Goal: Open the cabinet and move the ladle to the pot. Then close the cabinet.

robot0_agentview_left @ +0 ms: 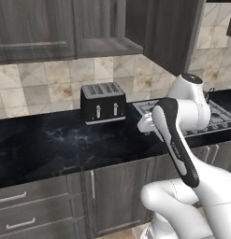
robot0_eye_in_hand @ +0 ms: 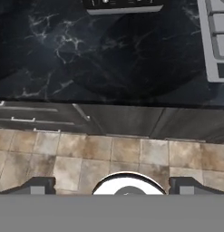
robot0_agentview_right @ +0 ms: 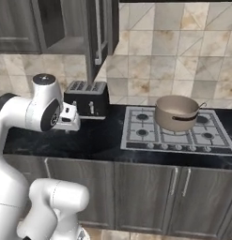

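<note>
Cabinet (robot0_agentview_right: 101,33) door is seen swung open above the toaster (robot0_agentview_right: 87,97); pot (robot0_agentview_right: 176,112) sits on the right stove (robot0_agentview_right: 176,133). Gripper (robot0_eye_in_hand: 112,185) jaws are held wide, empty. Ladle unlocated; door collision is risked on reach-in.

We see the black marble counter (robot0_eye_in_hand: 109,54) above the tiled floor (robot0_eye_in_hand: 109,156), with the toaster's base (robot0_eye_in_hand: 122,5) at the counter's far edge.

A black toaster (robot0_agentview_left: 103,102) stands at the back edge of the dark marble counter (robot0_agentview_left: 46,144), near the tiled wall (robot0_agentview_right: 183,51). A grey stove (robot0_agentview_right: 176,136) lies beside it. Drawers (robot0_agentview_left: 23,210) sit below.
</note>
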